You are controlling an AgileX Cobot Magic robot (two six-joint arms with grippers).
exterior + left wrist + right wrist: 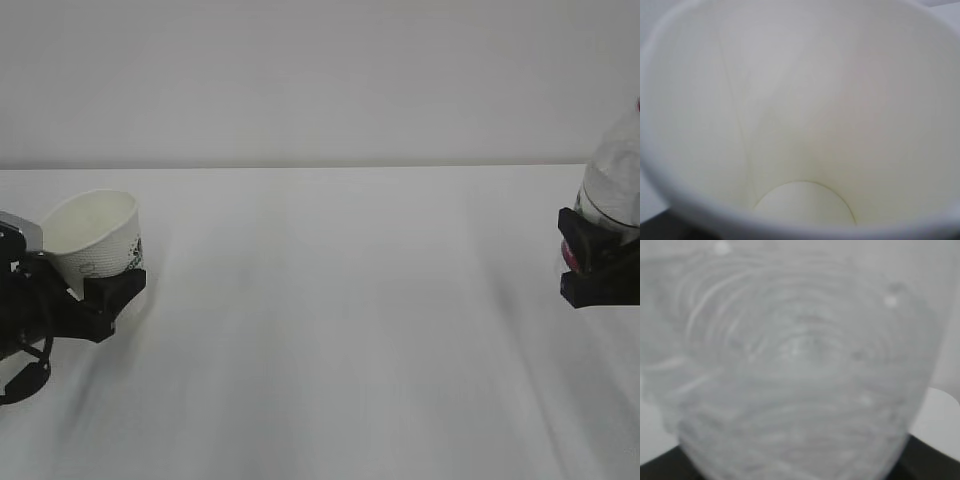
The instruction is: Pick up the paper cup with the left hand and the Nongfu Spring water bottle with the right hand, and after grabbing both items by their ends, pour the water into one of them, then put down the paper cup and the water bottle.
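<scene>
At the far left of the exterior view my left gripper is shut on the base end of the white paper cup. The cup is tilted, its mouth turned up and back toward the arm, green print on its side. The left wrist view looks straight into the cup, whose cream inside looks dry. At the right edge my right gripper is shut on the clear Nongfu Spring water bottle, with a bit of red label by the fingers. The bottle's ribbed body fills the right wrist view, blurred. No water shows.
The white table stretches between the two arms, with a plain white wall behind it. The table's far edge runs across the exterior view at about a third of its height.
</scene>
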